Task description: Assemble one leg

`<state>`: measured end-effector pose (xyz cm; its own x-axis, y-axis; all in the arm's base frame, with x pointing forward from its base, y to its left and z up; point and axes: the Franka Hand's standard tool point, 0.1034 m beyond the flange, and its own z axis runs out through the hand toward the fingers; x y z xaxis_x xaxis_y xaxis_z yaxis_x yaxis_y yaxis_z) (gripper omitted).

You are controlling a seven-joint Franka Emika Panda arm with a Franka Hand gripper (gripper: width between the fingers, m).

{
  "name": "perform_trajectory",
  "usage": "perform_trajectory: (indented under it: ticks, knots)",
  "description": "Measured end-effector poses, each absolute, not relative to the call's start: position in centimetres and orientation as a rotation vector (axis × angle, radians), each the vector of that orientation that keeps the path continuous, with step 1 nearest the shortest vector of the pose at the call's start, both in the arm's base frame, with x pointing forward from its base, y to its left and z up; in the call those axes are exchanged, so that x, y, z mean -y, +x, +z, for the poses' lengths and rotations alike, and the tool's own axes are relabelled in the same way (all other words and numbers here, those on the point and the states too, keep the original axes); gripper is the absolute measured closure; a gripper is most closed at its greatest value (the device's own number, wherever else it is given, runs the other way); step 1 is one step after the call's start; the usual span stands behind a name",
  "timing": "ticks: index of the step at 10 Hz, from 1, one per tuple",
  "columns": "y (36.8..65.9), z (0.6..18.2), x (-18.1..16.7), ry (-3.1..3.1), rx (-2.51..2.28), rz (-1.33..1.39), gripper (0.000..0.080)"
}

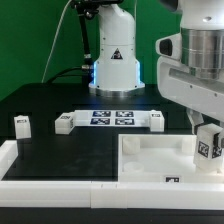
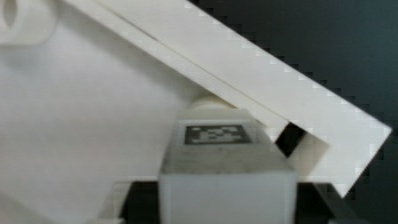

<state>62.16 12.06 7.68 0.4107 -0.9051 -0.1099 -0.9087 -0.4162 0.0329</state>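
Note:
My gripper (image 1: 207,150) is shut on a leg (image 1: 209,146), a small white post with a black-and-white tag, and holds it upright over the white tray (image 1: 150,158) near the tray's corner on the exterior view's right. In the wrist view the leg (image 2: 221,150) sits between my gripper's (image 2: 226,202) dark fingers (image 2: 146,200), its tag facing the camera, its far end close to the tray's raised rim (image 2: 267,75). I cannot tell whether it touches the tray. A round corner socket (image 2: 22,25) shows at the frame's edge. Another leg (image 1: 21,124) stands on the table at the exterior view's left.
The marker board (image 1: 110,119) lies behind the tray at mid-table. A low white wall (image 1: 60,175) runs along the table's front and left edge. The robot's base (image 1: 113,60) stands at the back, with cables beside it.

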Motion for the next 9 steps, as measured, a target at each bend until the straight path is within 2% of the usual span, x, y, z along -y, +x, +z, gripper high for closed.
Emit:
perform_trajectory:
  ticks: [2, 4, 6, 7, 9]
  knots:
    - [62.20, 7.69, -12.08, -2.474, -1.880, 0.181, 0.0508]
    - [62.19, 7.69, -12.11, -2.500, -1.842, 0.180, 0.0508]
    - [62.29, 7.81, -12.05, -2.574, -1.726, 0.179, 0.0190]
    - [62.50, 7.81, -11.93, -2.632, -1.608, 0.165, 0.0159]
    - [62.32, 7.69, -12.15, -2.853, -1.155, 0.153, 0.0159]
